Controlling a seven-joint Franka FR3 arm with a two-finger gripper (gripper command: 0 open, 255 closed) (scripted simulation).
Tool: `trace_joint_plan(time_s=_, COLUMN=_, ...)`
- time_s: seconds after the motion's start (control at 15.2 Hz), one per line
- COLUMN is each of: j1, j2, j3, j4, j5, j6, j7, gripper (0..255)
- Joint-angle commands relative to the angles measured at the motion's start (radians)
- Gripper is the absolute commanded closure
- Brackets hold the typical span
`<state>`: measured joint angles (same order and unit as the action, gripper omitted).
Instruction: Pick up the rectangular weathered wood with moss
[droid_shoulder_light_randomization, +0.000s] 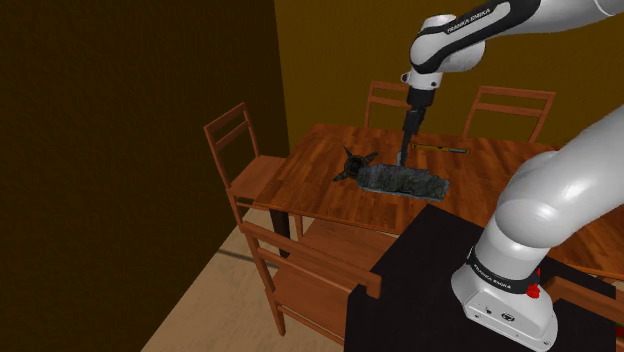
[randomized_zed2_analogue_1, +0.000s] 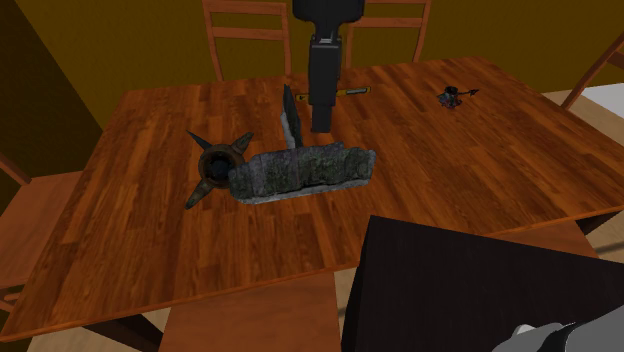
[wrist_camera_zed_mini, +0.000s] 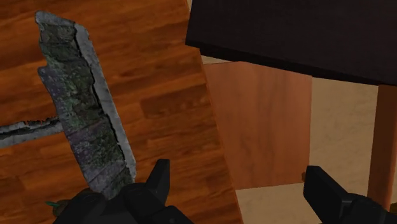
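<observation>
Shoulder view: arm (droid_shoulder_light_randomization: 452, 38) reaches over table (droid_shoulder_light_randomization: 318, 178), end effector (droid_shoulder_light_randomization: 402, 162) vertical near wood (droid_shoulder_light_randomization: 410, 182).

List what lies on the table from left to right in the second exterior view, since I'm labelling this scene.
First the dark spiked object → grey mossy wood slab → small dark object.

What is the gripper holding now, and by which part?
Nothing. The gripper is open, and the mossy wood lies outside its gap.
</observation>
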<state>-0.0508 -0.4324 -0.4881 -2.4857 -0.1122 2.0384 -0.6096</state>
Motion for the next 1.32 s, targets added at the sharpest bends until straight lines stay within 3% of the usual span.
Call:
trace_joint_plan(time_s=0.0, j1=0.013, j2=0.072, j3=-0.045, j4=0.018, j5=0.018, j6=0.052, j7=-0.067, gripper=0)
trace_joint_plan(time_s=0.26, j1=0.041, j2=0.238, j3=-0.135, j4=0.073, j5=0.101, j6=0.144, j7=-0.228, gripper=0)
trace_joint_plan(time_s=0.59, j1=0.051, j2=0.485, j3=-0.203, j4=0.181, j5=0.299, j6=0.215, j7=-0.475, gripper=0)
trace_joint_plan(time_s=0.92, j1=-0.037, j2=0.736, j3=-0.164, j4=0.332, j5=0.509, j6=0.224, j7=-0.702, gripper=0)
trace_joint_plan(time_s=1.25, j1=-0.161, j2=0.953, j3=-0.083, j4=0.516, j5=0.637, j6=0.203, j7=-0.846, gripper=0)
